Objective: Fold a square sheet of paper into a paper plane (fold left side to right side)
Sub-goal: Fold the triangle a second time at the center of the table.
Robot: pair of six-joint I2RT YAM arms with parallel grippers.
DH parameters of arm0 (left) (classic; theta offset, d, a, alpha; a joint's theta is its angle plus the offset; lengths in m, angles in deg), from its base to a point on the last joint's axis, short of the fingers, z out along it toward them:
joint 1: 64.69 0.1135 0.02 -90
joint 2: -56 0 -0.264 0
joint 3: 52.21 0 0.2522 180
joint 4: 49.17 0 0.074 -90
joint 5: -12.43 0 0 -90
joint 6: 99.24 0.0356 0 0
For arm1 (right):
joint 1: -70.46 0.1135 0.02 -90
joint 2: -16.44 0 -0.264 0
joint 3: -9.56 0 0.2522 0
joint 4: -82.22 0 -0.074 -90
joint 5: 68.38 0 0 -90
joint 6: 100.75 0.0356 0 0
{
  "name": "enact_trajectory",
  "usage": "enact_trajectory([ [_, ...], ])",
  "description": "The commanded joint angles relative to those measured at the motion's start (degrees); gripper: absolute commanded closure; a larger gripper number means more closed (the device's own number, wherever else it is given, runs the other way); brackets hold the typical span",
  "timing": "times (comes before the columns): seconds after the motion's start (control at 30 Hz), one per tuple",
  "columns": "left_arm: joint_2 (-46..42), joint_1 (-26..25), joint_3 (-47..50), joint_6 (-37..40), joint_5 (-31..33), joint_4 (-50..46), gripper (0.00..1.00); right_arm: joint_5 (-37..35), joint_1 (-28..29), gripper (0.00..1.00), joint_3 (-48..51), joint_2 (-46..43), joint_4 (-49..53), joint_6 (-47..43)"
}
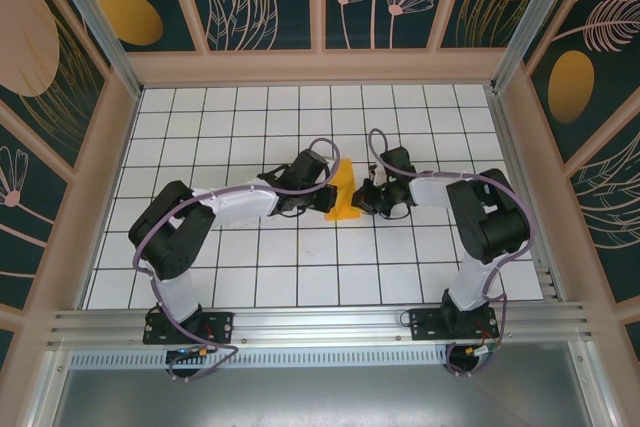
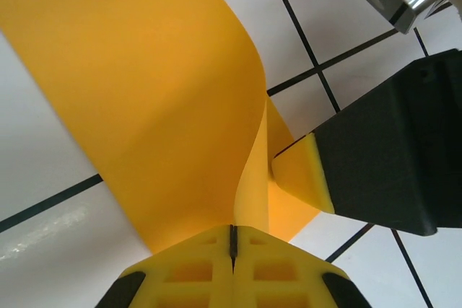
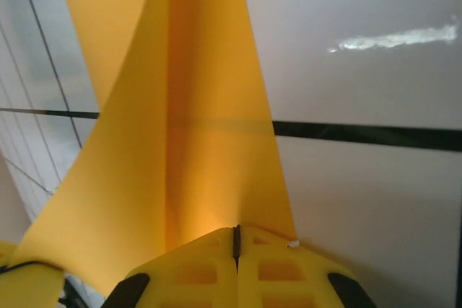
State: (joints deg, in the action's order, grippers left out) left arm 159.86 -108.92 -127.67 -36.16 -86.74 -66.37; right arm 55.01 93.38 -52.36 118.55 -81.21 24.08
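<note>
The square sheet of paper is orange-yellow and stands bent up off the white tiles at the table's middle, held between both arms. My left gripper is shut on its edge; in the left wrist view the paper curves away from the closed yellow fingertips of the left gripper. My right gripper is shut on the opposite side; in the right wrist view the paper rises from the right gripper's closed tips with a soft lengthwise bend. The right gripper's dark body shows close by in the left wrist view.
The white grid-tiled table is boxed in by wood-framed walls with a dark leaf pattern. An aluminium rail runs along the near edge where both arm bases are bolted.
</note>
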Motion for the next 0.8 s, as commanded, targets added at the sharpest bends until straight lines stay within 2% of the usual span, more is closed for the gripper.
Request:
enact_trajectory([
  [0.0,-0.4,0.5,-0.2,0.3,0.8,-1.4,1.0,-4.1,0.2,0.95,-2.2,0.6,5.1,-3.1],
  [0.33,2.7,0.8,-2.6,3.9,4.7,-4.7,1.0,-5.3,1.0,0.93,-1.7,0.7,6.3,-4.2],
  [0.77,6.3,2.5,-4.4,4.6,4.8,-3.3,1.0,-5.8,1.7,0.93,-2.2,1.1,7.2,-4.9],
])
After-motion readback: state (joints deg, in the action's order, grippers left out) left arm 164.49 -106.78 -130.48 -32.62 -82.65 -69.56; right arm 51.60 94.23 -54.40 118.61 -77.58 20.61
